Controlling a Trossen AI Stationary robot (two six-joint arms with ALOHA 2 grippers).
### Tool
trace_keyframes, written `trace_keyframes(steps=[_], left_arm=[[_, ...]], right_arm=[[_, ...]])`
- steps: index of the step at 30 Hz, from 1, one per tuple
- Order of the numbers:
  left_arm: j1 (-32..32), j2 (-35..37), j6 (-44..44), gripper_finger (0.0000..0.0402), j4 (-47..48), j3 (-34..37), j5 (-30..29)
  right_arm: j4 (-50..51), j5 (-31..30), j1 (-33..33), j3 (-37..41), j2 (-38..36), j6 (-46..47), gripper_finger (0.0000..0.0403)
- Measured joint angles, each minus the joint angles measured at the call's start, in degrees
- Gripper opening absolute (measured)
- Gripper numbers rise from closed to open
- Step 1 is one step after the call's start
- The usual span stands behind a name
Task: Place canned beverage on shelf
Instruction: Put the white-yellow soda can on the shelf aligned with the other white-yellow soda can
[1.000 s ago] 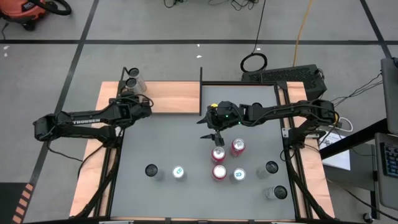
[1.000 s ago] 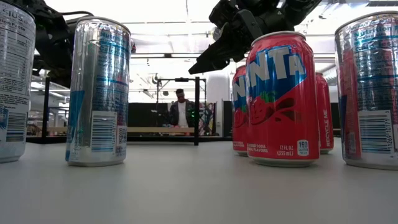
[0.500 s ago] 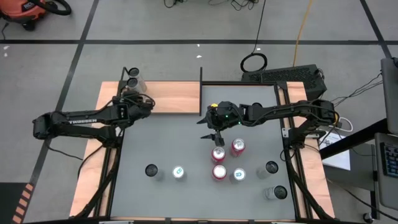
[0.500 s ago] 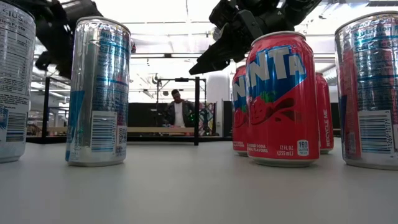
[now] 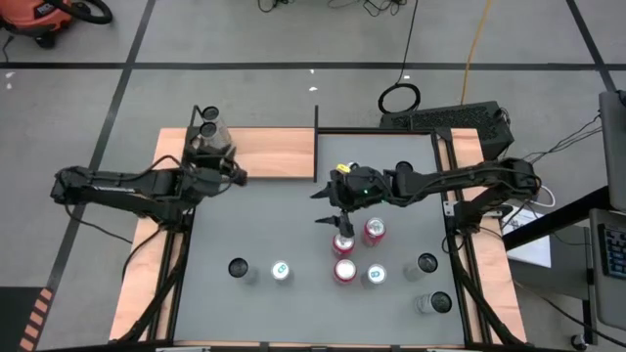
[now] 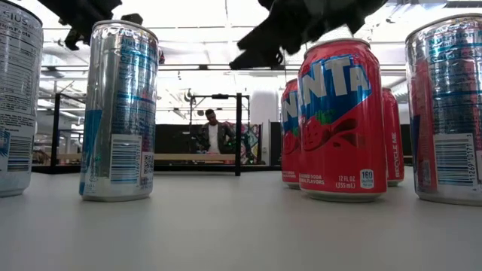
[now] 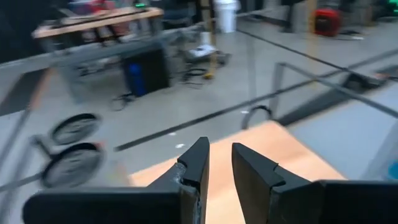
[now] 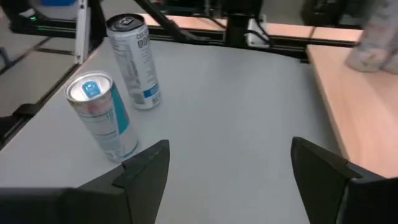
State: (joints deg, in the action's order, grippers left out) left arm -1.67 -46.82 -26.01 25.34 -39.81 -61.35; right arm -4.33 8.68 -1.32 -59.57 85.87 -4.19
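Observation:
The shelf (image 5: 279,154) is a light-wood board with black posts at the table's far left. Two cans (image 5: 209,129) stand on its far left corner. Several cans stand on the grey table: three red ones (image 5: 344,271) and silver ones (image 5: 281,271). My right gripper (image 5: 331,210) hangs open just above and beyond the farthest red can (image 5: 341,242), touching nothing; in the low view it (image 6: 248,56) hangs above the can tops. My left gripper (image 5: 238,176) hovers over the shelf's near edge, and its fingers (image 7: 221,152) stand a narrow gap apart with nothing between them.
Dark-topped cans stand at the near left (image 5: 238,268) and near right (image 5: 437,303). In the right wrist view, two silver cans (image 8: 99,115) stand ahead on the table, with the shelf board (image 8: 348,93) to one side. A black post (image 5: 316,122) rises at the shelf's right end.
My left gripper has risen and shifted a little to the right by the two cans on the shelf, tipping up toward level. My right gripper has crept a little toward the near edge, over the farthest red can. No can has moved.

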Motion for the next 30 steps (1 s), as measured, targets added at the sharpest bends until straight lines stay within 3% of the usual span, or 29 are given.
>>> trace_keyframes(steps=[7,12,16,23,30], left_arm=[[-11.30,-2.12,2.76,0.0073,-6.69,0.00,9.71],[-18.75,-5.32,11.44,0.0073,-16.16,0.01,11.19],[-20.75,-7.61,16.07,0.0073,-20.20,0.02,15.89],[-24.17,-10.42,15.40,0.0073,-27.51,0.04,22.57],[-26.63,-11.64,14.10,0.0073,-24.60,0.04,22.72]], right_arm=[[8.05,-9.32,6.82,0.00,-5.21,3.81,0.0270],[15.15,-12.66,11.88,0.00,-8.21,6.22,0.0270],[19.49,-14.92,15.28,0.00,-10.33,6.58,0.0270],[26.62,-14.90,18.20,-0.01,-13.30,6.98,0.0270],[30.66,-15.00,18.29,0.00,-15.45,12.85,0.0270]])
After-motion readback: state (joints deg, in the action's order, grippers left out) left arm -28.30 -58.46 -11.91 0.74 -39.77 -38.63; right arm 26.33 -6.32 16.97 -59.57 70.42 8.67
